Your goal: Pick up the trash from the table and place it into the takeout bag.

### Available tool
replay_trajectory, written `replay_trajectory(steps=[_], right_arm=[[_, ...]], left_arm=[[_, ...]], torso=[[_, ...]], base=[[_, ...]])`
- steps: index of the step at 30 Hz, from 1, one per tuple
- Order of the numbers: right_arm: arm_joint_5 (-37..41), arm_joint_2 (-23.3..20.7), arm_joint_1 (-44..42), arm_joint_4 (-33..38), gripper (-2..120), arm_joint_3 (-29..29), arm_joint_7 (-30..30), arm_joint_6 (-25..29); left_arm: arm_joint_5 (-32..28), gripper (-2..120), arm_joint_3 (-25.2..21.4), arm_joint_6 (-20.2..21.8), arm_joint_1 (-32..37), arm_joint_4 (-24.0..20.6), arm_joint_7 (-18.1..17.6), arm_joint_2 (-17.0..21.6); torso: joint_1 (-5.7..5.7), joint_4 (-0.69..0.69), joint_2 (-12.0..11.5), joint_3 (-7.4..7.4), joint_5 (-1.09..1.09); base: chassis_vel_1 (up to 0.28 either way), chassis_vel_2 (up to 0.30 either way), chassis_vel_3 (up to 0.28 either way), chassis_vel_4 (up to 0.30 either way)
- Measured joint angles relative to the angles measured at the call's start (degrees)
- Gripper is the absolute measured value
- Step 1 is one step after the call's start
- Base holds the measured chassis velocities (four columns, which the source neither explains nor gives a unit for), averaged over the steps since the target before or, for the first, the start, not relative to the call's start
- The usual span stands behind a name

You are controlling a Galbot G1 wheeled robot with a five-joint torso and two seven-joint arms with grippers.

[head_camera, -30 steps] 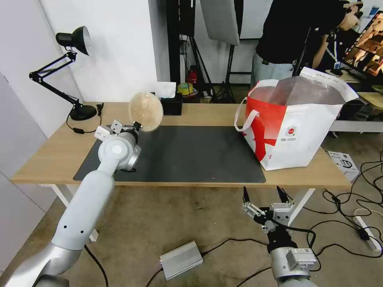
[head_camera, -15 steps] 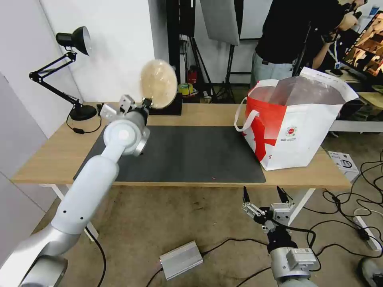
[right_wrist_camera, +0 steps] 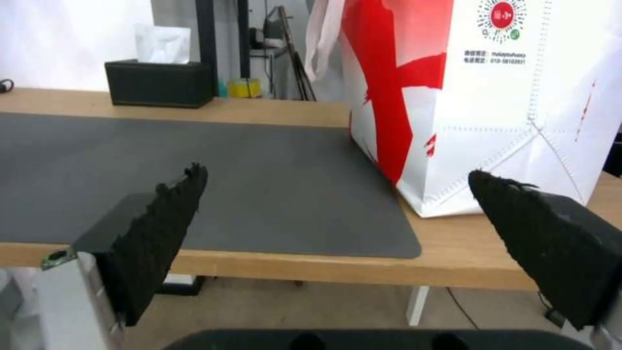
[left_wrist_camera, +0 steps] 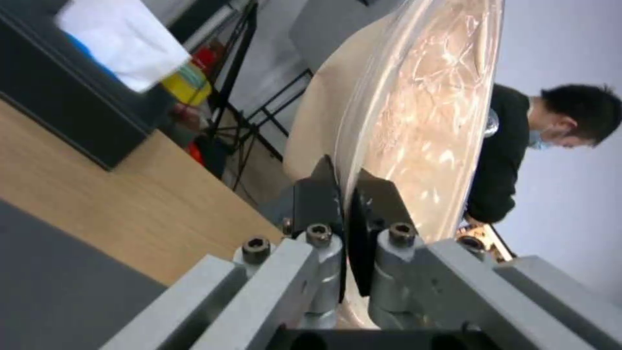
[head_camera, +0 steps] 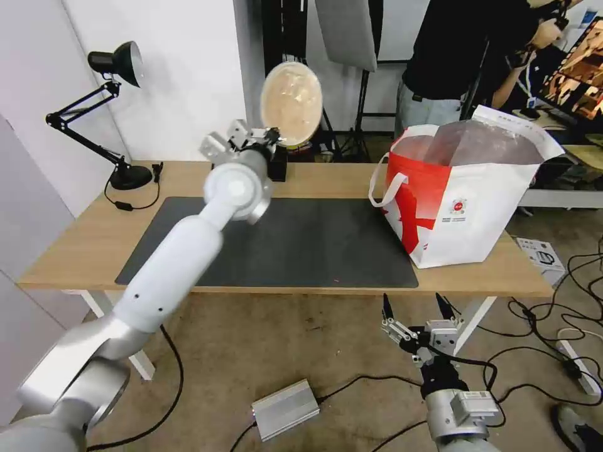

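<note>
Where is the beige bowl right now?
In the head view the beige lidded bowl is pinched by its rim in the left gripper, tilted on edge above the black tissue box, left of the takeout bag.

Left gripper [left_wrist_camera: 345,194] clamps rim of beige round bowl with clear lid [left_wrist_camera: 415,112].
Light wood table [left_wrist_camera: 123,194], dark grey mat [left_wrist_camera: 52,272], black tissue box [left_wrist_camera: 58,107] behind.

In the head view, the black rectangular tissue box [head_camera: 277,164] at upper centre sits mostly hidden behind the white left arm [head_camera: 188,251]. The red-and-white takeout bag [right_wrist_camera: 479,97] runs off the right wrist view's top edge, its interior unseen.
</note>
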Motion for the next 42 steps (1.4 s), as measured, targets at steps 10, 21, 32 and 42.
replay_trajectory(steps=[10, 21, 32, 42], right_arm=[[0.0, 0.0, 0.0, 0.0, 100, 0.0, 0.0, 0.0], [0.0, 0.0, 0.0, 0.0, 100, 0.0, 0.0, 0.0], [0.0, 0.0, 0.0, 0.0, 100, 0.0, 0.0, 0.0], [0.0, 0.0, 0.0, 0.0, 100, 0.0, 0.0, 0.0]], left_arm=[[-1.0, 1, 6.6, -0.2, -9.3, 7.5, 1.9, -6.6], [-1.7, 1, 10.8, -0.2, -14.8, 13.7, 5.3, -11.3], [-2.1, 1, 16.9, 0.0, -18.1, 19.3, 10.9, -16.6], [-1.6, 1, 20.8, 0.1, -19.4, 22.2, 14.9, -19.1]], torso=[[0.00, -0.01, 0.0, -0.01, 0.01], [0.00, 0.00, 0.0, -0.01, 0.00], [0.00, -0.01, 0.0, -0.01, 0.01], [0.00, 0.00, 0.0, 0.00, 0.01]], base=[[0.000, 0.000, 0.000, 0.000], [0.000, 0.000, 0.000, 0.000], [0.000, 0.000, 0.000, 0.000], [0.000, 0.000, 0.000, 0.000]])
